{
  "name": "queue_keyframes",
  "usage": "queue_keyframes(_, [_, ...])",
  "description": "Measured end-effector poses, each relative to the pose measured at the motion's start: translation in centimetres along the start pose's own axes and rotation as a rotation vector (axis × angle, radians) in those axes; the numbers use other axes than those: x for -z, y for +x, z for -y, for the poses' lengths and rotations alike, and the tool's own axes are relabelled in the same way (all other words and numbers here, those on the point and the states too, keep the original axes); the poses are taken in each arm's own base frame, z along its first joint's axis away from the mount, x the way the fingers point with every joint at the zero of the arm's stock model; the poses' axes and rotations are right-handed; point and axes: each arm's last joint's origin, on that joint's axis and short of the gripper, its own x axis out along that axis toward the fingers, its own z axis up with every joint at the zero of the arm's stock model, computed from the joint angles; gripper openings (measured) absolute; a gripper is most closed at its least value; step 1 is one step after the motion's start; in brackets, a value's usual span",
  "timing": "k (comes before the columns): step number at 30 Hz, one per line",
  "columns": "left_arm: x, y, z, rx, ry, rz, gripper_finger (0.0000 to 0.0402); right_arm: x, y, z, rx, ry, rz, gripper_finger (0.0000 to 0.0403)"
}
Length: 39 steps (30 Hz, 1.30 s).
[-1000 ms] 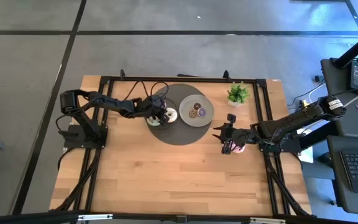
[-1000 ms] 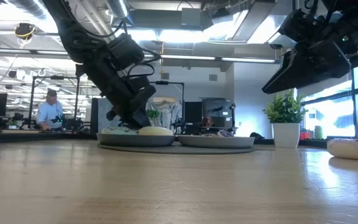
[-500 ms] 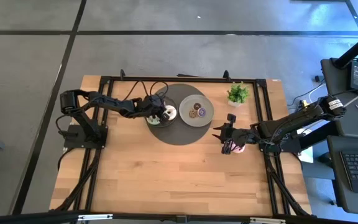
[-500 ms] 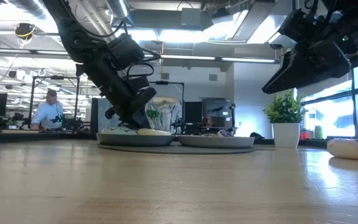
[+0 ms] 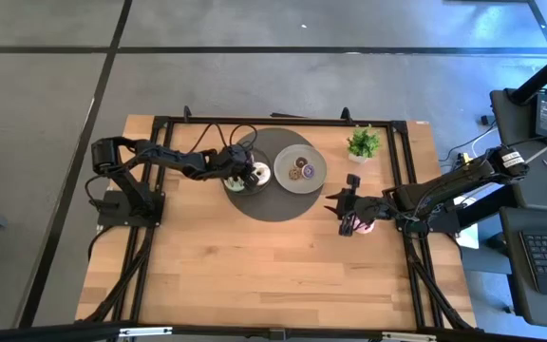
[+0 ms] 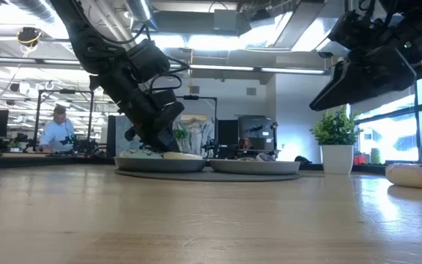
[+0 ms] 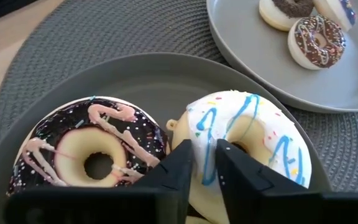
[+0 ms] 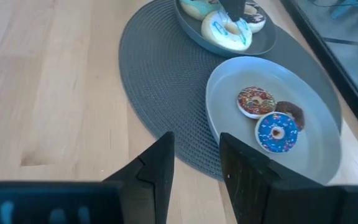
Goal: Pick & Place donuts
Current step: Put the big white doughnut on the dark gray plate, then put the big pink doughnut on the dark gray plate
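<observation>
— Left wrist view: left gripper (image 7: 204,163) low over the near plate (image 7: 135,74), fingers barely apart, straddling the white-iced donut (image 7: 253,155).

— Chocolate donut (image 7: 89,152) just beside it. Lifting could drag the white one.

— Right gripper (image 8: 194,165) waits apart, empty.

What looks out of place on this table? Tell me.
One pink donut lies alone on the bare table, by the open right gripper and away from the grey mat, where the other donuts sit on plates. Nothing looks spilled or damaged.
</observation>
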Motion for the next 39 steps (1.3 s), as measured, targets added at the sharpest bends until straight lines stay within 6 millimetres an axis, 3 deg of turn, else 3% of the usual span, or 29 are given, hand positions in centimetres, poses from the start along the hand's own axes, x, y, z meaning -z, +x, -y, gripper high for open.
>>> queue_keyframes(6, [-0.4,-0.2,0.1,0.017,-0.004,0.012,0.0118,-0.1,0.0,0.0,-0.016,-0.006,-0.002,0.0130])
queue_keyframes(10, [-1.5,-1.0,0.6,0.074,-0.010,0.042,0.0130,-1.4,-0.5,0.1,-0.017,-0.033,-0.008,0.0130])
queue_keyframes(15, [-2.7,-2.7,1.3,0.148,-0.002,0.097,0.0131,-4.5,-2.6,0.9,-0.039,0.015,-0.132,0.0130])
queue_keyframes(21, [-2.6,-4.1,2.0,0.175,0.015,0.081,0.0128,-5.9,-5.5,1.4,-0.069,0.123,-0.317,0.0130])
queue_keyframes(26, [-1.6,-5.0,3.5,0.216,0.058,0.036,0.0128,-4.2,-6.9,0.6,-0.054,0.278,-0.501,0.0130])
queue_keyframes(34, [-0.3,-6.0,6.3,0.306,0.105,0.022,0.0128,0.6,-5.7,-0.9,-0.033,0.339,-0.630,0.0130])
queue_keyframes(39, [0.4,-6.6,7.5,0.345,0.134,0.017,0.0127,2.3,-5.1,-0.6,0.075,0.566,-0.704,0.0130])
